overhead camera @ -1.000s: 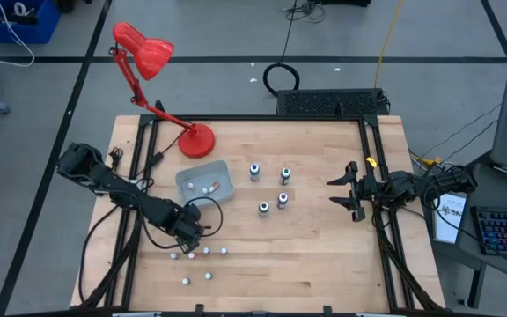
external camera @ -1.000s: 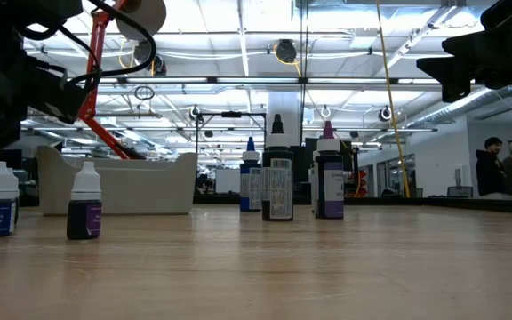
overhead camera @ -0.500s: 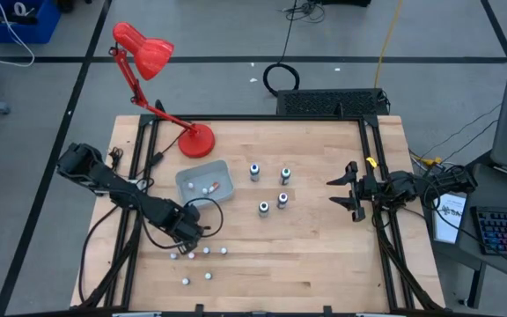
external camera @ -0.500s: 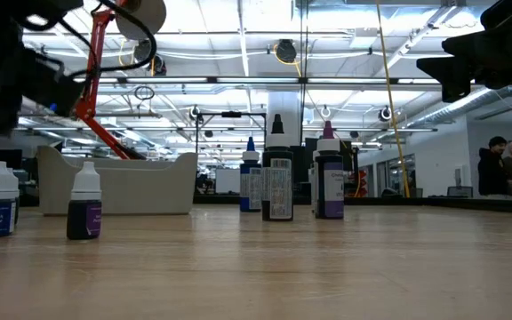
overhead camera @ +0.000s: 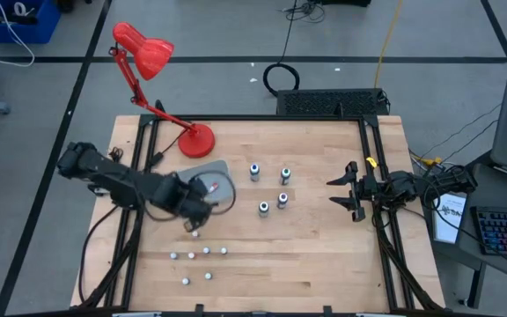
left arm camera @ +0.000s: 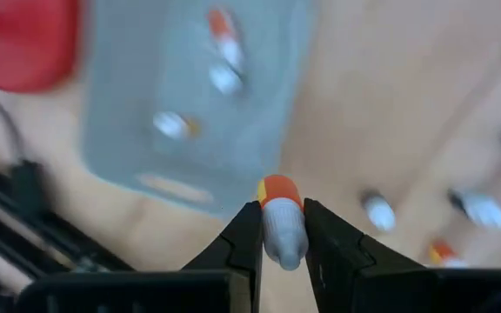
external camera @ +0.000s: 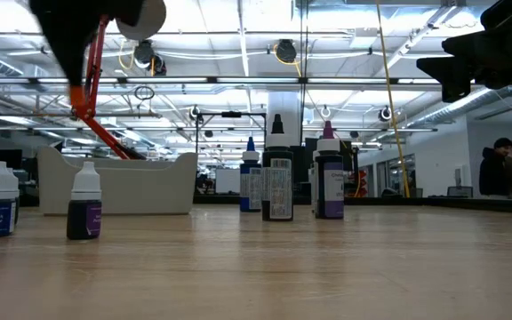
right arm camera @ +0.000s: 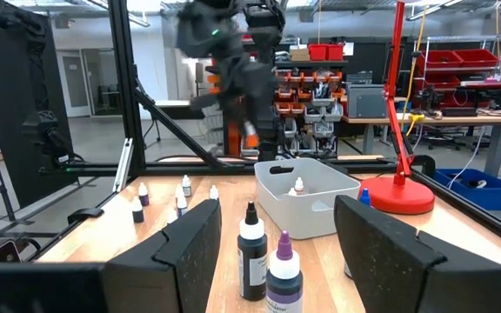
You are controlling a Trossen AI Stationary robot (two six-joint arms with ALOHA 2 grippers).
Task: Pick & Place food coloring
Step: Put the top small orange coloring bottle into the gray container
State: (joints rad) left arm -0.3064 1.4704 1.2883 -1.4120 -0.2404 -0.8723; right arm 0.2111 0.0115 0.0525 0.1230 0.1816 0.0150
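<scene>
left claw [left arm camera: 283,228] is clamped tight on one small bottle [left arm camera: 281,224], white cap pinched between the pads, orange body poking out ahead so it can drop base-first. it's carried off the table, just short of the tray [overhead camera: 227,180], which already has bottles lying in it, so this looks like the carry-over to the drop. more little bottles [overhead camera: 206,253] wait in a loose cluster on the wood nearer the front edge, well apart from the tray, and four taller bottles [overhead camera: 263,208] stand upright mid-table. red lamp [overhead camera: 195,139] sits just behind the tray, so the approach wants to stay on the near side. right claw [overhead camera: 346,191] hangs parked at the far right, jaws wide, holding nothing, out of the way.
</scene>
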